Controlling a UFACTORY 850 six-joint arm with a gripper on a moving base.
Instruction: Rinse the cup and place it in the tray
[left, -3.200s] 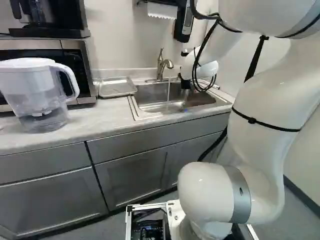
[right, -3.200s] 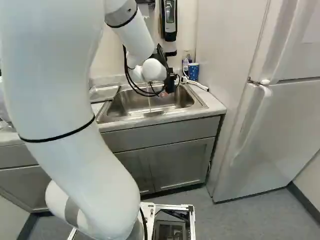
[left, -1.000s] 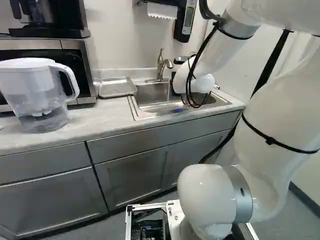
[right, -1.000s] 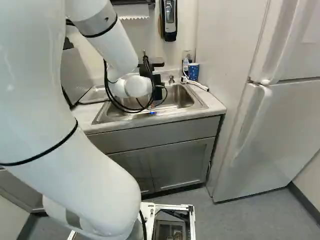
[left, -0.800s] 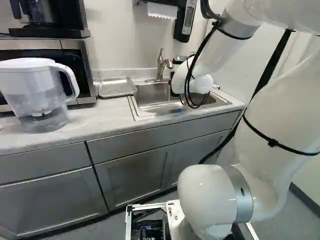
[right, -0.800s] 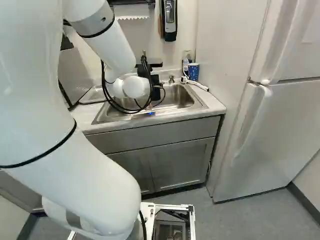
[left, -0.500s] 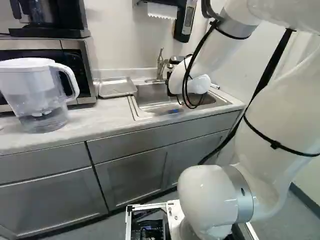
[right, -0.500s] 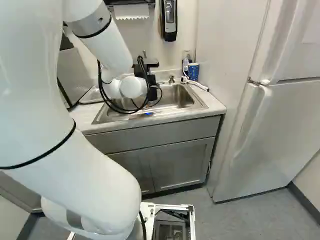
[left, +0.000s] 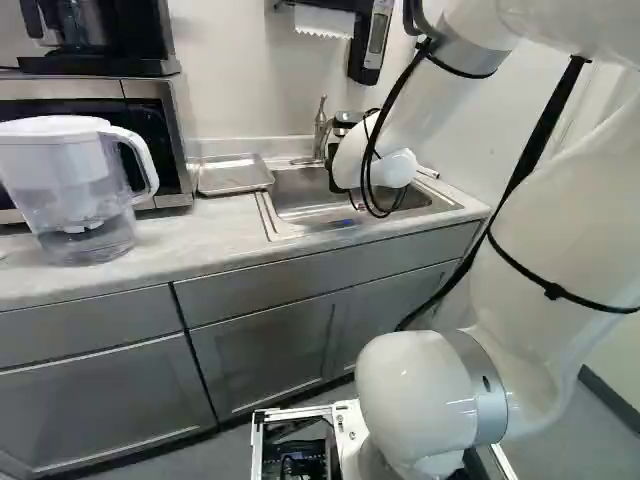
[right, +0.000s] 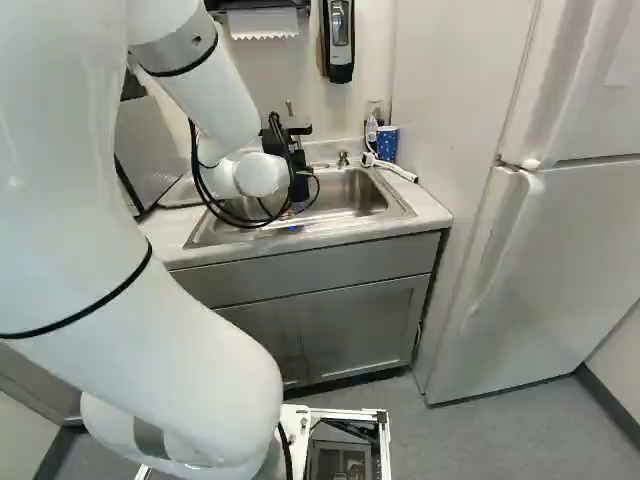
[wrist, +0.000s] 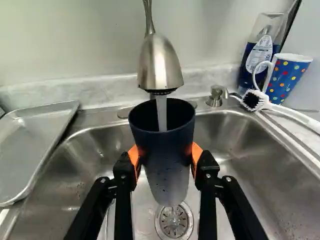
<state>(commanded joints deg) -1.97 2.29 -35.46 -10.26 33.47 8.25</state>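
Cup (wrist: 162, 180), dark: gripped from both sides by pincer (wrist: 165, 156) | faucet (wrist: 159, 65), twelve o'clock: stream entered cup | rinse: wanted swirling, then full tipping-out clear of tray (wrist: 35, 145), ten o'clock

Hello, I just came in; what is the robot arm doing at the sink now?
The robot arm is rinsing a dark cup. Its gripper holds the cup upright over the sink, with the orange pads closed on it from two sides. Water runs from the faucet into the cup's open mouth. The cup is not yet in the tray, which lies beside the sink.
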